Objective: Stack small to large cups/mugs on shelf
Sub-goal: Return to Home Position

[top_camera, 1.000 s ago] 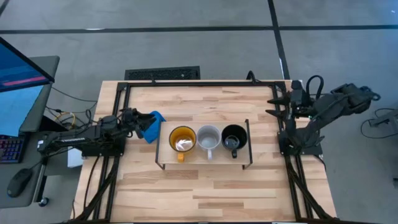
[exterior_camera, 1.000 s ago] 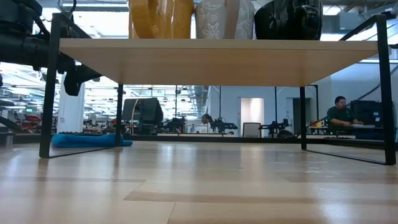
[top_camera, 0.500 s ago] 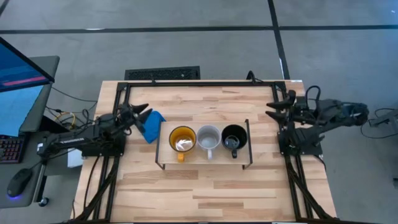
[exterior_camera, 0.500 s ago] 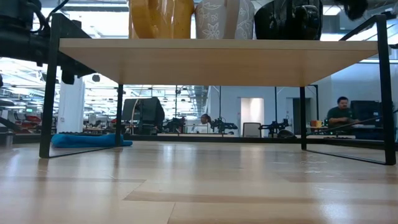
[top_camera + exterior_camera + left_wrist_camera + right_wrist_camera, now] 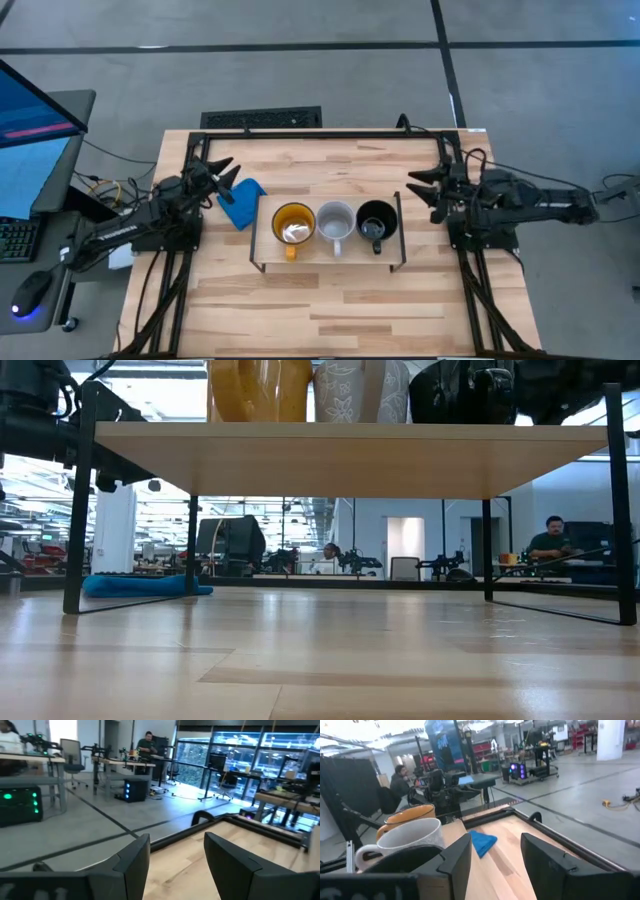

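On the tabletop (image 5: pixel 330 310), your yellow mug (image 5: pixel 293 229), grey mug (image 5: pixel 335 224) and black mug (image 5: pixel 377 222) line the shelf (image 5: pixel 330 259). Right gripper (image 5: pixel 418 187), part open and empty, hovers near its end; a careless swing could jolt it. Left gripper (image 5: pixel 222 172), likewise part open, waits beside the blue cloth (image 5: pixel 240 203).

Bright even overhead light — faint soft shadows, background glare.

Shelf (image 5: pixel 340 460): light wood board, smooth matt underside; legs (image 5: pixel 78 500) thin black metal wire
Tabletop (image 5: pixel 330 300): pale wood strips, faint sheen in low view
Yellow mug (image 5: pixel 280 218): glazed look
Grey-white mug (image 5: pixel 335 222): raised leaf pattern
Black mug (image 5: pixel 376 221): glossy
Cloth (image 5: pixel 240 202): blue, soft, crumpled
Left gripper (image 5: pixel 176 840): fingers dark, matt
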Motion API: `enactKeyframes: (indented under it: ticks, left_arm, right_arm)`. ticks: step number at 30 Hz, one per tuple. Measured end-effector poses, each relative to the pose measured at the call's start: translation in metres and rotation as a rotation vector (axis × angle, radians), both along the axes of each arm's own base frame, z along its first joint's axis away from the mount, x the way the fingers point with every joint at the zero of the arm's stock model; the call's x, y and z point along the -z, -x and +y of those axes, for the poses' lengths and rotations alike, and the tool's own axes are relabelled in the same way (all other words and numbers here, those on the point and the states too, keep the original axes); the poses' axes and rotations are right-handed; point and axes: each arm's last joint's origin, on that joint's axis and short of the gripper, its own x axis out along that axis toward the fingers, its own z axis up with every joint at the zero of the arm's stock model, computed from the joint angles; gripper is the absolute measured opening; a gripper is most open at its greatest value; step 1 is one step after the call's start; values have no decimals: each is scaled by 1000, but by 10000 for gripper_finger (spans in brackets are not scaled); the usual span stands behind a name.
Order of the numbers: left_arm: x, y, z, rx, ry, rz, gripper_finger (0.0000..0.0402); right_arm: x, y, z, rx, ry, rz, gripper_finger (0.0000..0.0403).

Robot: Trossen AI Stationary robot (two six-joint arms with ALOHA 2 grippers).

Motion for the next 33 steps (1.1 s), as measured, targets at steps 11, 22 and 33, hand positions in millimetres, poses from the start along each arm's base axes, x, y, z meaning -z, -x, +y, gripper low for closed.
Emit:
enactKeyframes:
  ticks: [11, 22, 33]
  left_arm:
    - [0, 6, 9, -96, 20, -15, 179]
    - [0, 8, 12, -138, 26, -23, 179]
    - [7, 9, 13, -183, 98, 3, 179]
  right_arm:
    - [39, 1, -20, 40, 17, -103, 194]
    - [54, 18, -29, -9, 36, -196, 192]
    - [84, 15, -36, -4, -18, -165, 192]
